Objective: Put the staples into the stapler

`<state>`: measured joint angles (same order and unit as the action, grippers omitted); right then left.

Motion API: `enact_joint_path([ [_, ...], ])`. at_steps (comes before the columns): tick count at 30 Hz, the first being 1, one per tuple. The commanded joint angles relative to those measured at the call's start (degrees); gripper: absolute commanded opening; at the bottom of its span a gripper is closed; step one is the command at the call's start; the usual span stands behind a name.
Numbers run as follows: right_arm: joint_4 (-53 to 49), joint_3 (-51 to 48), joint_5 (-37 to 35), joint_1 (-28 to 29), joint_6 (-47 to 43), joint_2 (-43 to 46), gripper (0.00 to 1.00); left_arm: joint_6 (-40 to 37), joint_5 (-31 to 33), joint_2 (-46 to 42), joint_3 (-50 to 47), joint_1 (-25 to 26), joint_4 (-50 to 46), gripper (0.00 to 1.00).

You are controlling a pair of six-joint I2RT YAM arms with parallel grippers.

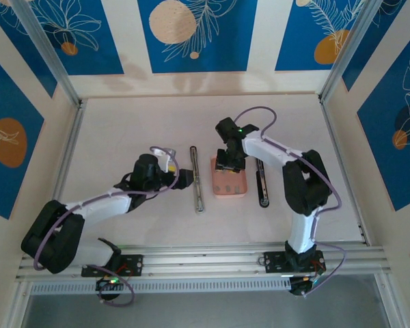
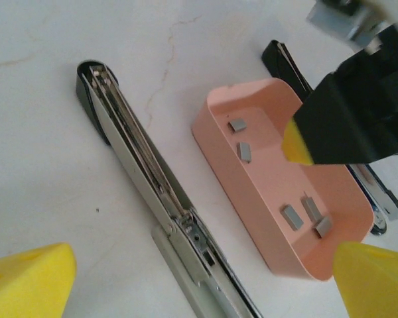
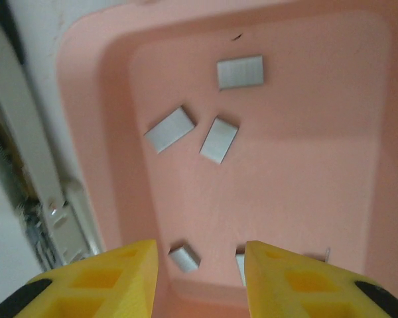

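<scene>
Gripper on my right (image 3: 200, 265) hangs partly open over the pink tray (image 3: 305, 172) of loose staples (image 3: 239, 71), holding nothing; my left gripper (image 2: 202, 285) stands wide open, empty.

No text, label or number can be read anywhere.

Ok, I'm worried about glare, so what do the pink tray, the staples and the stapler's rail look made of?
Pink tray: probably moulded plastic, matte; rounded corners and soft, even shading. Staples: metal, dull grey satin; flat faces catch pale light. Stapler's rail: bare steel-like metal, fairly shiny; bright streaks run along it. Its black end could be plastic or paint.
</scene>
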<state>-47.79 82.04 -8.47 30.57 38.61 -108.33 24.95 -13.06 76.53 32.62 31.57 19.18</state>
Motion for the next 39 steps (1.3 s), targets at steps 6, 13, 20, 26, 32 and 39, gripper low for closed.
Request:
enact_joint_path([
  [6, -5.29, 5.98, 2.05, -1.43, 0.49, -7.35, 0.38, -5.12, 3.73, 2.26, 3.43, -0.51, 0.63, 0.99],
  [13, -5.43, 8.40, 2.03, -1.91, 0.59, -10.39, 0.36, -6.23, 3.88, 3.47, 3.68, -1.68, 0.06, 1.00],
  [20, -5.49, 10.30, 2.82, -1.91, 0.22, -12.57, 0.33, -6.22, 4.14, 4.06, 4.12, -2.31, 0.32, 1.00],
  [26, -7.08, 10.38, 0.22, -2.00, 0.27, -14.13, 0.31, -6.20, 3.92, 4.24, 4.20, -2.66, 0.24, 1.00],
  [32, -7.54, 10.51, -3.34, -1.30, 0.07, -15.93, 0.25, -6.64, 3.99, 4.38, 4.57, -3.00, -0.18, 1.00],
  [39, -7.41, 11.49, -5.95, -0.49, -0.20, -15.86, 0.23, -6.67, 3.73, 4.42, 4.56, -3.25, -0.28, 1.00],
])
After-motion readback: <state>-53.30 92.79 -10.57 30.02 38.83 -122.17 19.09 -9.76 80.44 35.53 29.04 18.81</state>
